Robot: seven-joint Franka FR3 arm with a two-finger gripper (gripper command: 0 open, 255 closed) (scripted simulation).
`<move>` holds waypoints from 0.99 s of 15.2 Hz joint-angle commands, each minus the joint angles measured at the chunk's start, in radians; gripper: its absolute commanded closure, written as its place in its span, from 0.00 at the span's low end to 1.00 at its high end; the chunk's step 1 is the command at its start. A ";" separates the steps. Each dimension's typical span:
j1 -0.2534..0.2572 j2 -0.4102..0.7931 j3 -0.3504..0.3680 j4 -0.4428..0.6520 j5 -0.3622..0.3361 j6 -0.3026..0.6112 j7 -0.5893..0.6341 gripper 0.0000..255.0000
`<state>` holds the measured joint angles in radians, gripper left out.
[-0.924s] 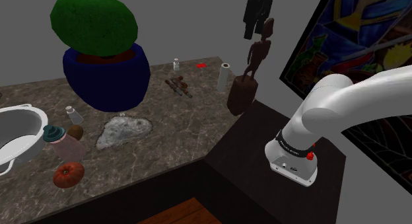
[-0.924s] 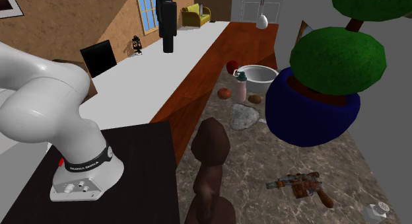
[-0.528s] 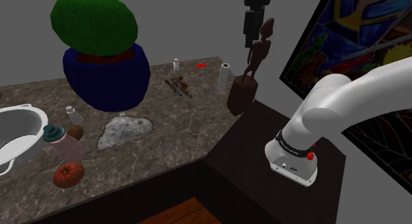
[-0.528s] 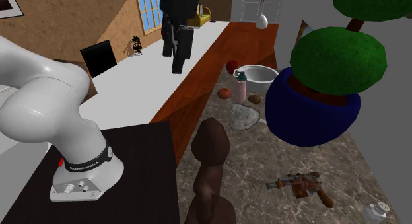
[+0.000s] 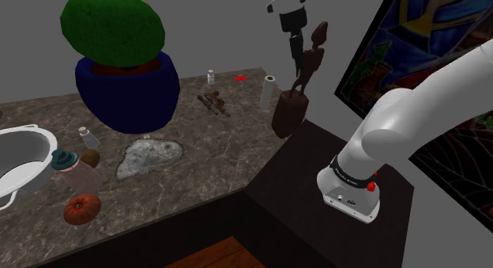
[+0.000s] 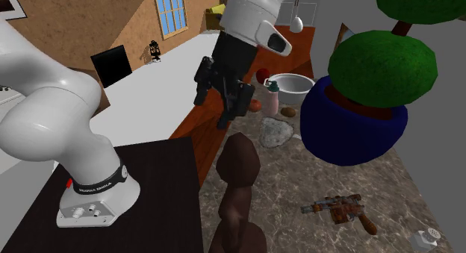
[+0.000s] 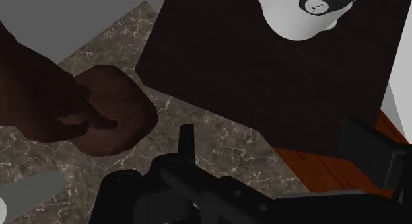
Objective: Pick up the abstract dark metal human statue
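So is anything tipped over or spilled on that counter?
Nothing stands out. The dark brown statue stands upright near the corner of the counter, the bowl sits right way up, and nothing looks spilled or broken.

Dark brown statue [image 5: 289,112] on a counter [image 5: 205,160] of mottled grey-brown stone veined white, beside the near-black stand [image 5: 316,195]. At the shoulder view's left: green foliage [image 5: 111,25], deep blue pot [image 5: 126,92], white bowl [image 5: 43,140], red-orange fruit [image 5: 82,209]. The gripper [image 5: 295,62] is black.
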<state>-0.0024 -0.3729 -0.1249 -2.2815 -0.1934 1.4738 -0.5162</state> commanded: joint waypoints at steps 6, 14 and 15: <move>-0.010 0.253 -0.038 0.032 -0.185 0.084 -0.200 0.00; -0.031 0.536 -0.060 0.095 -0.400 0.189 -0.355 0.00; -0.032 0.545 -0.060 0.093 -0.399 0.199 -0.350 0.00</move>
<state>-0.0321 0.1499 -0.1836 -2.1902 -0.5786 1.6588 -0.8610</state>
